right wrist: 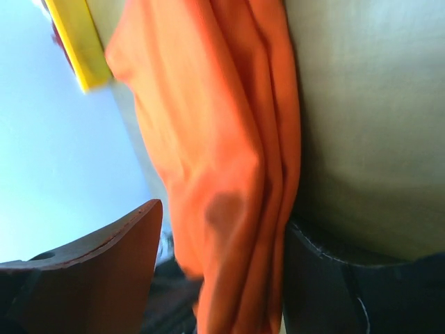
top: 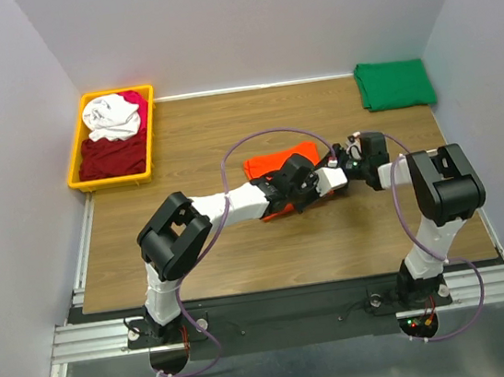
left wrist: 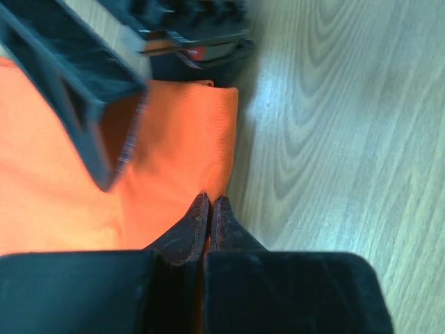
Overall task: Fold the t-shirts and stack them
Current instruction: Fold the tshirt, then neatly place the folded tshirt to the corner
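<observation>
The bright orange t-shirt (top: 278, 161) lies partly folded in the middle of the table. My left gripper (top: 312, 190) is at its near right edge. In the left wrist view that gripper (left wrist: 211, 202) is shut, with orange cloth (left wrist: 174, 146) pinched between its jaws. My right gripper (top: 335, 166) comes in from the right. Its jaws stand apart around a hanging fold of the orange t-shirt (right wrist: 215, 139); one finger (right wrist: 327, 278) touches the cloth, the other is clear of it. A dark green t-shirt (top: 393, 83) lies folded at the back right.
A yellow bin (top: 75, 161) at the back left holds white (top: 112, 116), dark red (top: 116, 155) and magenta t-shirts. Walls close in the table on the left, back and right. The two arms meet closely over the table's middle, cables looping above them.
</observation>
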Motion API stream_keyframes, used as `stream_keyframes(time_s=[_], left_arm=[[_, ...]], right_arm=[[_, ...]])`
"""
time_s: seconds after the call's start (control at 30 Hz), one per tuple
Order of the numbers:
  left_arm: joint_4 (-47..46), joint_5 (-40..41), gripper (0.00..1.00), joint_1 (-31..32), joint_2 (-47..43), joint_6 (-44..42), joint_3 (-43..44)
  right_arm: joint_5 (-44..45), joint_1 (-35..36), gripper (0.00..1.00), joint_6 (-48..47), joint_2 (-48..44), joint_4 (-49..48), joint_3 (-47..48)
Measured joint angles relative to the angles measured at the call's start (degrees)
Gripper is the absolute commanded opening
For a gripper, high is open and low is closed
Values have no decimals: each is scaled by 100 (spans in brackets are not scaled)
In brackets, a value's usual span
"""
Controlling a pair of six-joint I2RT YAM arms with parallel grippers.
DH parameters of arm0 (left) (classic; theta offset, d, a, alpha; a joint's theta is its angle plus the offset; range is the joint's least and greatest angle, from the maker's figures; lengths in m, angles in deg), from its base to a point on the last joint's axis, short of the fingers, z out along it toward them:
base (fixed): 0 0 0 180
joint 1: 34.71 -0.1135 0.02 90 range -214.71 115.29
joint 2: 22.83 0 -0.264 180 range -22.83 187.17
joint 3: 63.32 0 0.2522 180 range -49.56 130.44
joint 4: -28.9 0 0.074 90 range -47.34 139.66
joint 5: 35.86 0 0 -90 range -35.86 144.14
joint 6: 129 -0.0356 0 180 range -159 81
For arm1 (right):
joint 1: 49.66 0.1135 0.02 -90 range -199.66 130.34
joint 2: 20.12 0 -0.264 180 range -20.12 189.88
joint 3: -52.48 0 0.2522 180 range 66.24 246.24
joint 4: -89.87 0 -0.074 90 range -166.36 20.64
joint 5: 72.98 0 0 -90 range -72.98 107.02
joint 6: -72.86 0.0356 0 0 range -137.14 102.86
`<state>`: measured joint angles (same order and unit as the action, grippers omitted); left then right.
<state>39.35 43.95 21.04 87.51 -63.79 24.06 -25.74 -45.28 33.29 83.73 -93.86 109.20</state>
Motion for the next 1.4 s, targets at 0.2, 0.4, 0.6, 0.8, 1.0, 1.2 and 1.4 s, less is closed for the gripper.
stream_keyframes(time_s=[0.2,0.4,0.6,0.8,1.0,1.2,1.4], left_arm=[[22,-229,0,-68,0,50,2],[24,-382,0,-125,0,74,2],[24,-533,0,-221,0,114,0],[28,-656,9,-350,-2,162,2],[76,-728,41,-503,-260,258,-76],[326,-804,69,-990,-1578,361,-686],[638,-815,93,-1648,-2400,411,-933]], right_arm=[[835,70,61,404,247,-1217,-26],[1110,129,56,636,787,-2179,138],[1300,275,50,688,1012,-2682,168],[1488,378,5,612,1222,-2785,229],[1508,396,1,22,1180,-2214,546],[1906,310,1,-1827,1043,-328,1853],[2286,-127,1,-3637,1021,831,2970]])
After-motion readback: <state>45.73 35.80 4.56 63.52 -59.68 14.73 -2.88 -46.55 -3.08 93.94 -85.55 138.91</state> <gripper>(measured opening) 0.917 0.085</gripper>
